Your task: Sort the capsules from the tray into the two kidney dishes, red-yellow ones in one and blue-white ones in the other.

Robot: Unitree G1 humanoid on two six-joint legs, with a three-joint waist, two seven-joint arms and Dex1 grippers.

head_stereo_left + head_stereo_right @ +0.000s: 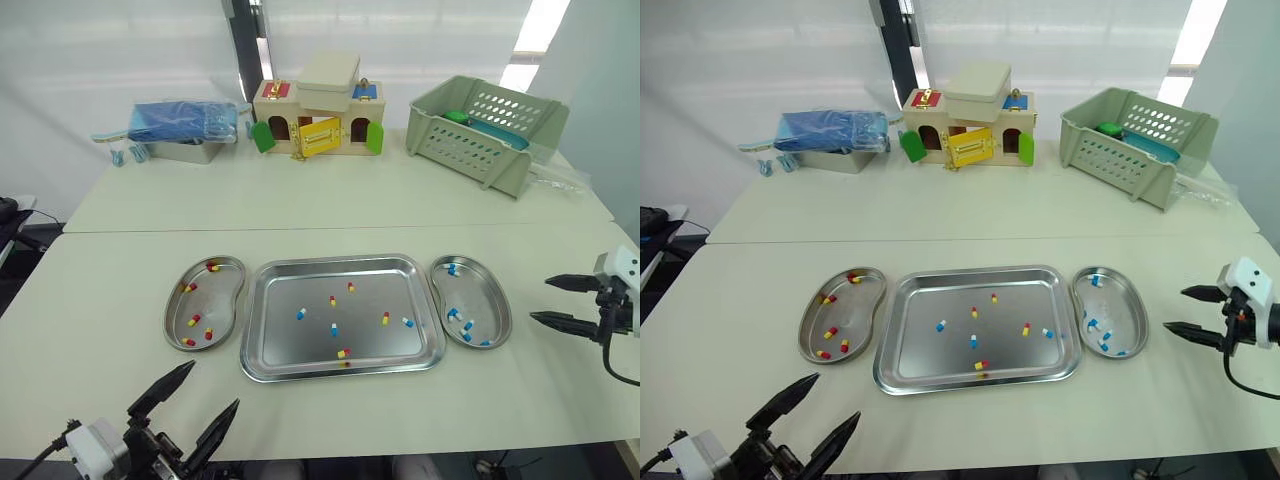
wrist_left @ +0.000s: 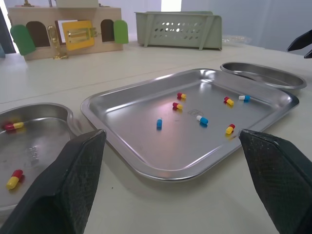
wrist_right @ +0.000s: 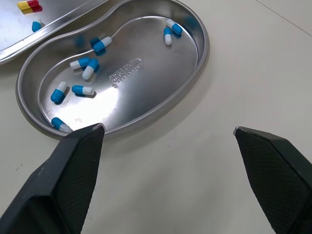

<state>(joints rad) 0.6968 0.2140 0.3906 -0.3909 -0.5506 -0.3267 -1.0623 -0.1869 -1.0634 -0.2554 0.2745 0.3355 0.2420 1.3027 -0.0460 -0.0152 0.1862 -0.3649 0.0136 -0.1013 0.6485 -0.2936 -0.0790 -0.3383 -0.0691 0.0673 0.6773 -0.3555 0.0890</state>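
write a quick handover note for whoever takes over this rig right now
Left gripper: open, empty, at the table's near edge, in front of the left kidney dish.
Right gripper: open, empty, just outside the right kidney dish.
Done: the left dish holds only red-yellow capsules, the right dish only blue-white capsules.
Left: the tray between the dishes has seven loose capsules, four red-yellow and three blue-white.

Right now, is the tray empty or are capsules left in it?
Not empty: the tray holds seven capsules, four red-yellow and three blue-white.
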